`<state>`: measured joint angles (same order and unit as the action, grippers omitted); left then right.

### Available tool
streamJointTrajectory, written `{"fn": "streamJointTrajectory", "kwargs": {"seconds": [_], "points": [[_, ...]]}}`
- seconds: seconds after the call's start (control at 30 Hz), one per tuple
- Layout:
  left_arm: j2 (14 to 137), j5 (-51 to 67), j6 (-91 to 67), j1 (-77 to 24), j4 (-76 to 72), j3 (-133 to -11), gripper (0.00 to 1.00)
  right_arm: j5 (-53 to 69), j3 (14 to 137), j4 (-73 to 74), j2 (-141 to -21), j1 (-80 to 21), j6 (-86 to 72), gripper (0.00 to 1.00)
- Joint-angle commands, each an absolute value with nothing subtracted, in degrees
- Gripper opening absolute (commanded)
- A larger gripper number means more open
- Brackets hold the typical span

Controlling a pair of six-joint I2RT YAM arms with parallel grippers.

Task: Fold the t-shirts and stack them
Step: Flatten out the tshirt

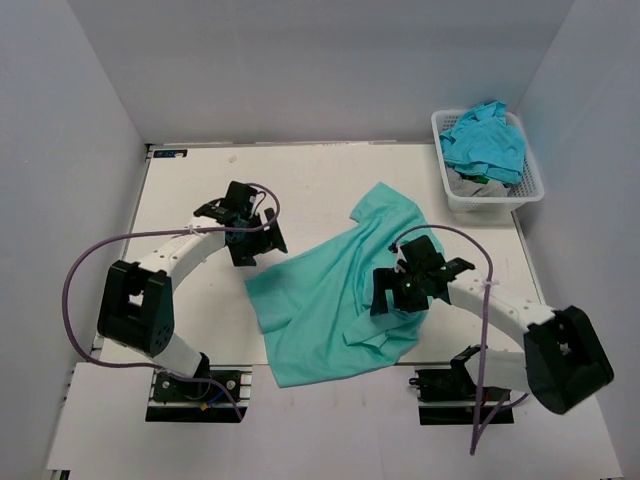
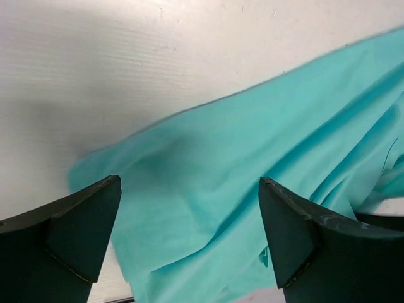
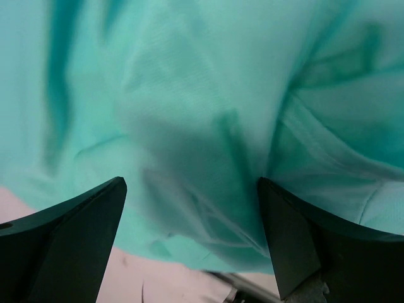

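Observation:
A teal-green t-shirt (image 1: 330,300) lies rumpled and spread across the middle of the white table. My left gripper (image 1: 247,243) is open just off the shirt's left edge; in the left wrist view the shirt (image 2: 252,183) fills the space between the fingers (image 2: 82,227). My right gripper (image 1: 403,290) is open above the shirt's right side; the right wrist view shows bunched folds of the shirt (image 3: 208,145) under the fingers (image 3: 297,240). More turquoise t-shirts (image 1: 485,140) are heaped in the basket.
A white lattice basket (image 1: 530,190) stands at the table's far right corner, with a grey item under the tees. Bare white table (image 1: 200,180) lies to the left and back. Grey walls enclose the table.

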<state>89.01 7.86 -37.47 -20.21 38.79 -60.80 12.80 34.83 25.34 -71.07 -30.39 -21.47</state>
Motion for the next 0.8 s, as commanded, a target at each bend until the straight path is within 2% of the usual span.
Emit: {"fn": "streamJointTrajectory", "kwargs": {"seconds": [0.0, 0.2, 0.3, 0.57, 0.6, 0.73, 0.77], "points": [[84.30, 2.56, -35.51, -19.69, 44.82, -63.19, 0.99, 16.26, 36.56, 31.20, -64.43, -32.08, -22.15, 0.90], [82.71, -8.08, -43.15, -18.37, 50.19, -59.16, 0.99, 11.54, 44.72, 24.19, -63.80, -31.90, -21.97, 0.90], [85.07, -8.09, -45.17, -17.76, 48.10, -56.79, 0.99, 8.80, 46.57, 20.67, -66.87, -31.73, -24.69, 0.90], [91.66, 0.26, -48.08, -16.61, 39.82, -55.99, 0.99, 10.90, 49.04, 18.81, -71.98, -31.73, -25.66, 0.90], [92.28, 0.26, -48.08, -16.61, 39.81, -55.29, 0.96, 10.81, 49.04, 18.72, -71.90, -31.64, -25.75, 0.90], [92.81, 0.26, -47.55, -16.09, 39.29, -52.04, 0.67, 8.35, 48.08, 18.55, -70.93, -31.73, -26.28, 0.90], [92.81, 0.26, -47.55, -16.08, 38.59, -51.51, 0.64, 8.00, 48.08, 18.54, -70.75, -31.55, -26.28, 0.90]]}}
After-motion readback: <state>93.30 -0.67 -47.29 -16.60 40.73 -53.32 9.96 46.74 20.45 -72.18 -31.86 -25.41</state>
